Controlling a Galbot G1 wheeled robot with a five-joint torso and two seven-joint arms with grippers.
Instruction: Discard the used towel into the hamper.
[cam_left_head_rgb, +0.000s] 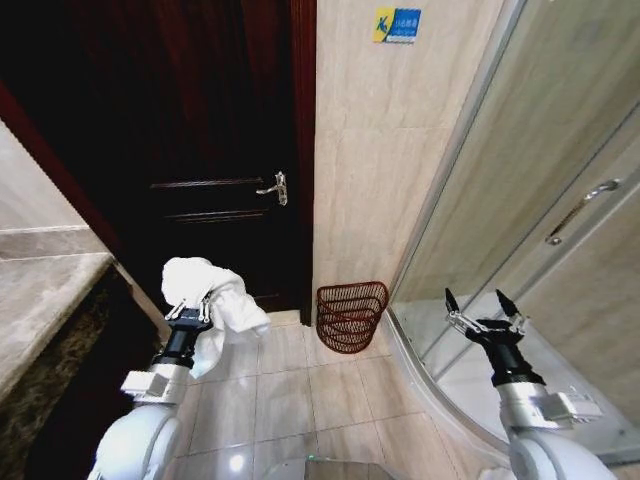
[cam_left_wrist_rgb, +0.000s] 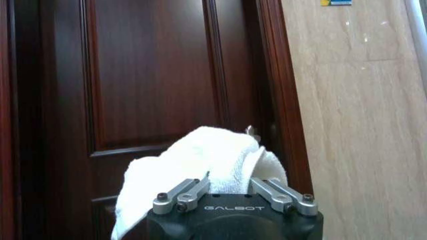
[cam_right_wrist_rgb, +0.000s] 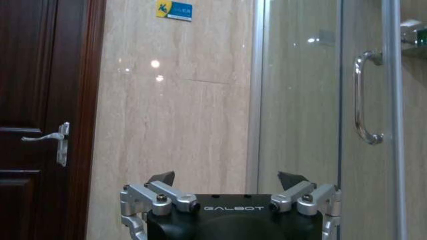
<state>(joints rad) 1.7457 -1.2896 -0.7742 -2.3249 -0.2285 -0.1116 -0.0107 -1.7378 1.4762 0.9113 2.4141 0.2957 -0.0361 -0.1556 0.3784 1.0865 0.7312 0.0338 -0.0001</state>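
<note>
The left gripper is held up in front of the dark wooden door, and its fingers are squeezed on a white towel. The towel is bunched up in a soft lump above the gripper, and one end hangs down toward the right. In the left wrist view the towel puffs up over the gripper, with the brown door behind it. The hamper is a small round red-brown basket with open slats. It sits on the tiled floor, right against the pale wall, between the door and the glass shower. The towel is off to the left of the hamper and higher up, not touching it. The right gripper is held up on the right, in front of the shower glass. Its fingers are spread wide apart and hold nothing. In the right wrist view the right gripper points at the wall, with the shower door handle nearby.
</note>
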